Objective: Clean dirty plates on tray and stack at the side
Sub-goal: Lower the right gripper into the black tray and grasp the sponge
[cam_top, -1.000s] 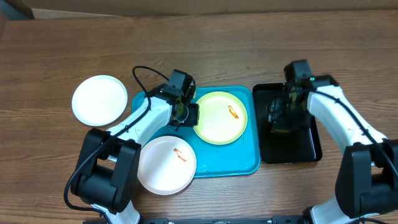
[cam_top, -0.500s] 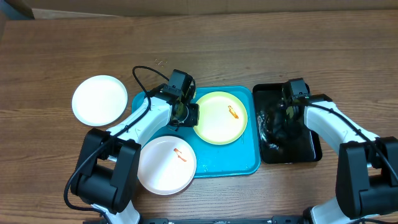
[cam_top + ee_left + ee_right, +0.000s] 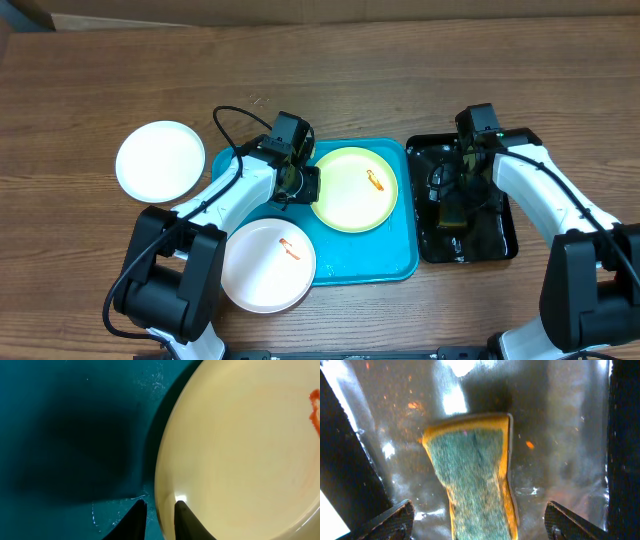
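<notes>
The pale yellow plate [image 3: 353, 190] with an orange smear lies on the turquoise tray [image 3: 345, 255]. My left gripper [image 3: 300, 183] is shut on its left rim; in the left wrist view the rim of the plate [image 3: 240, 450] runs between the two fingers of the gripper [image 3: 159, 521] above the tray [image 3: 75, 420]. A white plate [image 3: 260, 275] with a small orange smear overhangs the tray's near left corner. Another white plate [image 3: 160, 160] sits on the table to the left. My right gripper [image 3: 455, 192] hangs open, its jaws well apart on either side of a green-and-yellow sponge [image 3: 475, 475] without touching it.
The sponge [image 3: 452, 212] lies in a glossy black tray [image 3: 495, 240] right of the turquoise one; its wet floor [image 3: 560, 420] carries orange specks. A black cable loops behind the left arm. Bare wooden table lies behind and to the far left.
The right arm dipped toward the near side of the black tray and came back, and its jaws now stand wide over the sponge. The left gripper and the plates have not moved.
</notes>
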Controlling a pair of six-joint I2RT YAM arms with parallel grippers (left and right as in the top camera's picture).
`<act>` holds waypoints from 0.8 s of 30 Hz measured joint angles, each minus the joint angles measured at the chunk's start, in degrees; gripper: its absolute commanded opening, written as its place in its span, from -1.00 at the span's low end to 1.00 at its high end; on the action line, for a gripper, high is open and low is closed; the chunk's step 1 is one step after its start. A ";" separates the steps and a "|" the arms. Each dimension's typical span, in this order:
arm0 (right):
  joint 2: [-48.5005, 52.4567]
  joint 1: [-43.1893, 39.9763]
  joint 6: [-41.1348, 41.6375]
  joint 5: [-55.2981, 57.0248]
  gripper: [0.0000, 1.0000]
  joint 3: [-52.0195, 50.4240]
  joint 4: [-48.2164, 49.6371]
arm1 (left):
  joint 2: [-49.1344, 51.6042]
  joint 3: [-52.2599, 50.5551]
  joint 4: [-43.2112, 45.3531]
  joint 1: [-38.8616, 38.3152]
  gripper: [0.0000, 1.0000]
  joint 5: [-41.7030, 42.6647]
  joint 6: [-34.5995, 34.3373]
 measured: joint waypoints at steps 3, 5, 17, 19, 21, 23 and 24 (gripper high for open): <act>0.00 -0.02 0.00 0.46 0.63 -1.84 3.02 | 0.00 0.00 0.00 0.00 -0.56 0.00 0.00; 0.00 -0.02 -0.22 0.55 0.36 -3.82 5.11 | 0.00 0.00 0.00 0.00 -0.56 0.00 0.00; 0.00 -0.07 -0.11 0.70 0.59 -8.09 7.43 | 0.00 0.00 0.00 0.00 -0.56 0.00 0.00; 0.00 -0.07 -0.20 0.72 0.63 -7.89 8.63 | 0.00 0.00 0.00 0.00 -0.56 0.00 0.00; 0.00 -0.07 -0.35 0.72 0.61 -7.65 10.45 | 0.00 0.00 0.00 0.00 -0.56 -0.02 0.00; 0.00 -0.07 -0.37 0.76 0.47 -7.41 11.54 | 0.00 0.00 0.00 0.00 -0.56 0.00 0.00; 0.00 -0.07 -0.57 0.79 0.33 -7.34 11.65 | 0.00 0.00 -0.02 0.00 -0.56 0.00 0.00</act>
